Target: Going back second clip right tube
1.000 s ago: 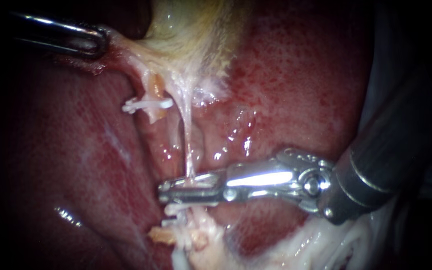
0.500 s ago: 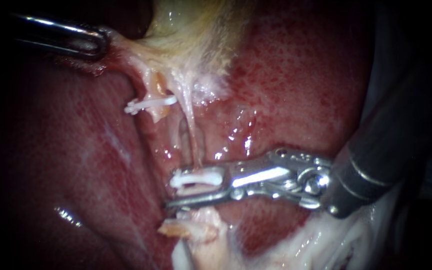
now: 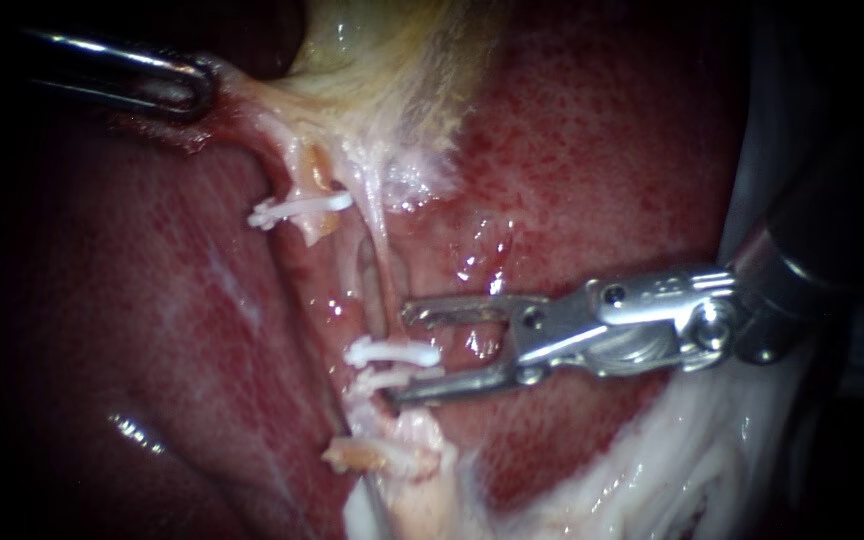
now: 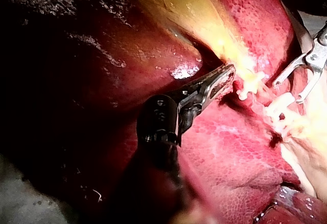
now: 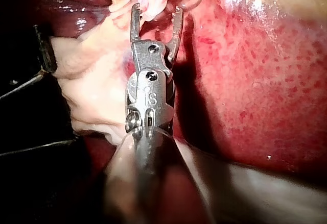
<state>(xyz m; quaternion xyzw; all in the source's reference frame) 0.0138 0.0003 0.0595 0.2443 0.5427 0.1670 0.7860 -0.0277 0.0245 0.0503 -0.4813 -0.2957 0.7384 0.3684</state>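
Straddling the right end of a white clip (image 3: 377, 352) clamped across the thin, pale right tube (image 3: 380, 270), the right instrument (image 3: 400, 355) has its pincer released. Far left, the left instrument (image 3: 187, 85) grasps the gallbladder (image 3: 392, 60).

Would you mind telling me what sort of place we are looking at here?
Most likely a surgical practice bench, seen close up: glistening red liver with the yellowish gallbladder, white clips on a tube, and my right instrument beside them.

right instrument (image 3: 402, 355) opened, withdrawn | second clip (image 3: 392, 352) left on right tube (image 3: 379, 260)
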